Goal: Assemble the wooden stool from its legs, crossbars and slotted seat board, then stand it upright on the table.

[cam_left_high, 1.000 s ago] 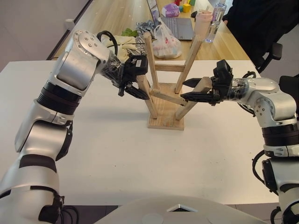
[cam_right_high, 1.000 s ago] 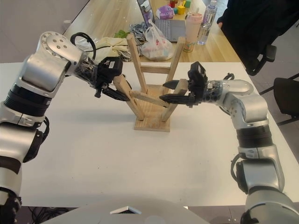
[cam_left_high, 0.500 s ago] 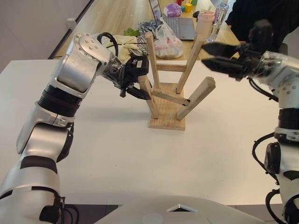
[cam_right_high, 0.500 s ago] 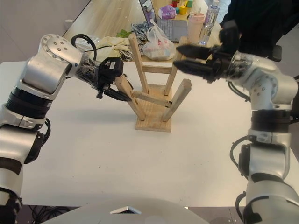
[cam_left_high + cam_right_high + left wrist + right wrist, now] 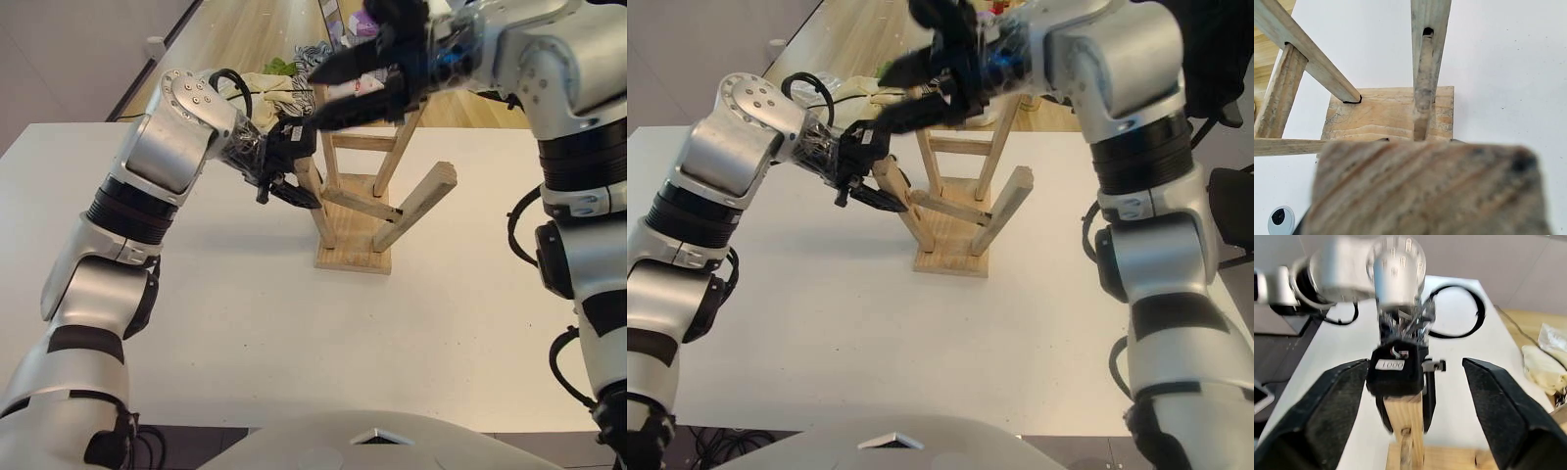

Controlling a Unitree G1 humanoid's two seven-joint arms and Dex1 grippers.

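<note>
Left claw clamped on stool leg, right claw spread wide

A wooden desk behind holds what looks like crumpled cloth.

A wide white rectangular table with a smooth top carries the work; directly on it lies a pale rectangular wooden seat board, flat on its face, toward the far side and near the middle of the width; four square wooden legs rise slanting from this board and do not touch the top themselves; beyond the far edge is a light wooden plank surface; on it lie a pale yellow cloth and a striped black and white cloth.
</note>
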